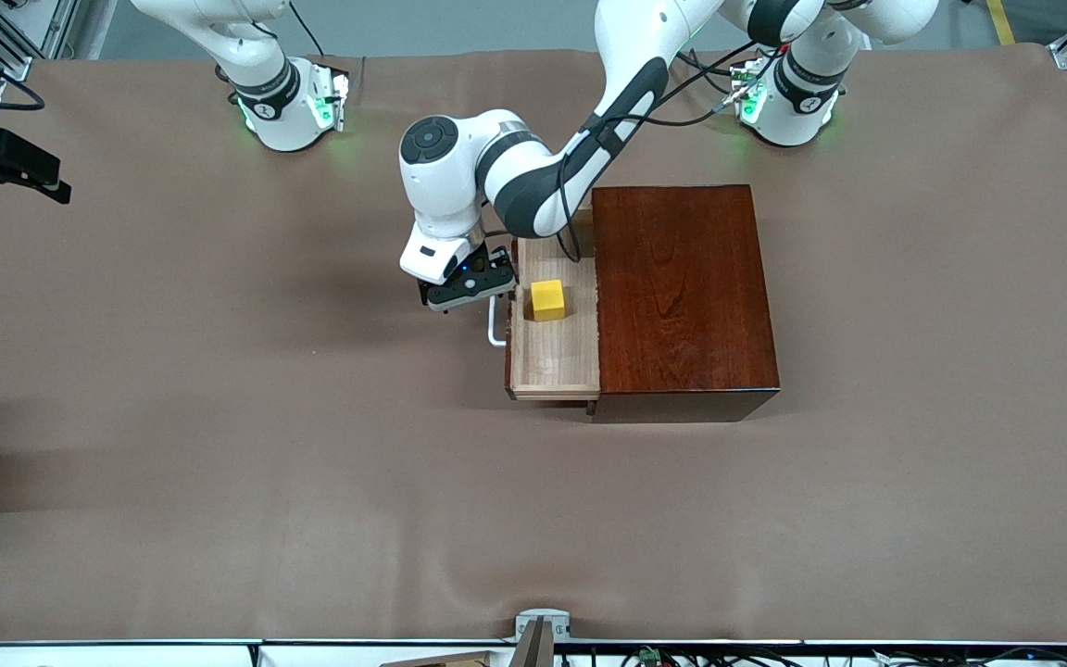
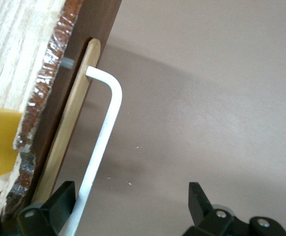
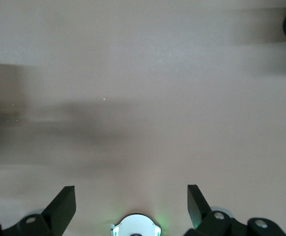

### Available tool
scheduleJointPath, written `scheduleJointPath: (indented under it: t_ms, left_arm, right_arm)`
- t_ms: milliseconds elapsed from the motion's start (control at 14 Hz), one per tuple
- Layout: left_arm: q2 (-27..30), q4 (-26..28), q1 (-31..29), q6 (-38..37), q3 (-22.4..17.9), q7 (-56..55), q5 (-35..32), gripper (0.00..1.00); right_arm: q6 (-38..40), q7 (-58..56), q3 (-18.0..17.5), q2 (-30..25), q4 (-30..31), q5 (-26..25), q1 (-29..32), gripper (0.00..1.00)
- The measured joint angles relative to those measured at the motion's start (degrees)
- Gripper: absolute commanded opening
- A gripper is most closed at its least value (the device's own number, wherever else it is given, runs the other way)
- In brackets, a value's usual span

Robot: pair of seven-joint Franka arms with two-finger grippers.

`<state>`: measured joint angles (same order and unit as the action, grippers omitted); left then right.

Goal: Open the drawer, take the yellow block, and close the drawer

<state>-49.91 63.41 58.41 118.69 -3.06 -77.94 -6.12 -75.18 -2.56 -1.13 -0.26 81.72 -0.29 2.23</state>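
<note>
drawer (image 1: 554, 357) pulled out toward right arm's end, yellow block (image 1: 548, 299) inside. left gripper (image 2: 130, 209) spread open, one finger by white handle (image 2: 103, 142); wrist view shows it. right gripper (image 3: 130, 204) open, waiting.

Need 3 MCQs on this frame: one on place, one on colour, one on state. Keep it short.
1. Where is the yellow block?
A. on top of the wooden box
B. in the drawer
C. on the table

2. What colour is the drawer handle?
A. white
B. black
C. red

3. How do the left tool's fingers stand?
A. shut on the handle
B. shut on the block
C. open, one on either side of the handle

Answers:
1 B: the block sits on the pale floor of the drawer, which is pulled out of the wooden box.
2 A: the bent bar shows white in the left wrist view.
3 C: there is a wide gap between the fingers, and the bar passes beside one of them.
</note>
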Motion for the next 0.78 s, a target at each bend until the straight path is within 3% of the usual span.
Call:
scheduleJointPath:
  t_ms: [499,784]
  left_arm:
    - [0.2,-0.4,0.0,2.8,0.5,-2.2,0.6,1.0]
    - [1.9,-1.8,0.0,-0.4,0.8,-2.9,1.3,1.0]
  right_arm:
    - [-0.3,0.0,0.2,0.1,0.0,-0.1,0.1,1.0]
    - [-0.8,0.0,0.3,1.0,0.0,-0.3,0.1,1.0]
